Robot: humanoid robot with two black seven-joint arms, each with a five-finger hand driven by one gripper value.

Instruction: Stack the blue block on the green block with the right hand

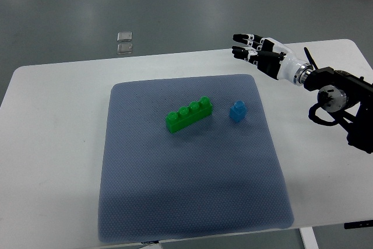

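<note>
Blue-grey and dimpled, a mat [192,202] covers the middle of a white table [52,144]. On the mat lies a green block [189,114], long and low with four round studs in a row along its top, set at a slant so that its right end points away from the robot. Just to its right, apart from it with bare mat between them, stands the blue block [238,111], small, with a single stud on top.

Above the far right part of the table, beyond the mat's corner, hangs the right hand [259,52], white and black. Its fingers [245,39] are stretched out straight and point toward the left of the picture, slightly spread, holding nothing. It is well apart from both blocks. Its dark forearm [338,100] comes in from the right edge.

On the grey floor beyond the table lie two small clear squares [124,42]. No brand, label or writing can be read on anything.
</note>
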